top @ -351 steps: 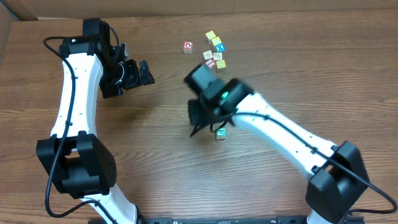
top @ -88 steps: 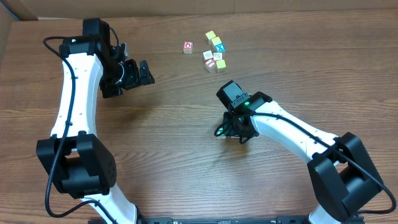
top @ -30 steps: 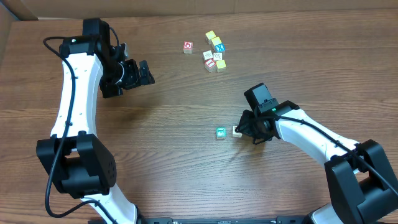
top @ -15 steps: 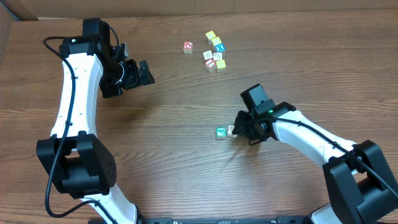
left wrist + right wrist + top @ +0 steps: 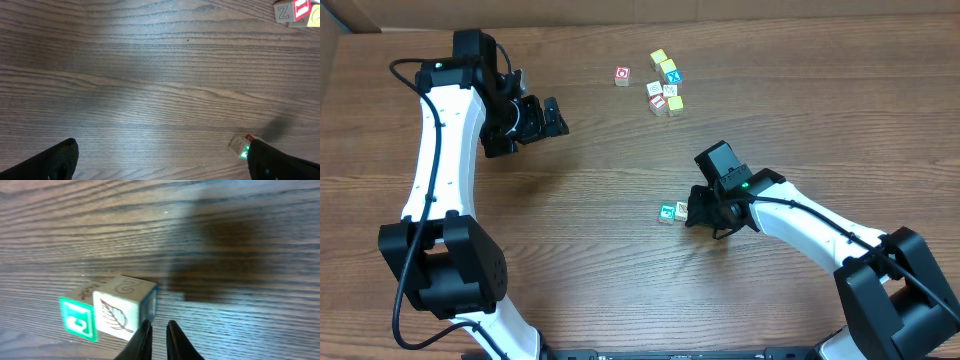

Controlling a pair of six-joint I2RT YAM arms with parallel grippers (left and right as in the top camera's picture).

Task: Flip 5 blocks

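1. Your right gripper (image 5: 157,330): jaws stood all but closed on nothing, tips just beside the leaf block (image 5: 125,307).
2. Leaf block lay on the table (image 5: 610,270), touching a teal block (image 5: 77,319).
3. Your left gripper (image 5: 558,118): jaws gaped wide, empty, well apart.
4. The other blocks (image 5: 665,88) lay clustered farther back.

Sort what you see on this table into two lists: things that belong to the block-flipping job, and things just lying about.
Job: two blocks side by side at the right pincer; cluster of blocks; lone red-printed block.
Lying about: nothing loose. The rest of the table is bare, and the left pincer is open and far from every block.
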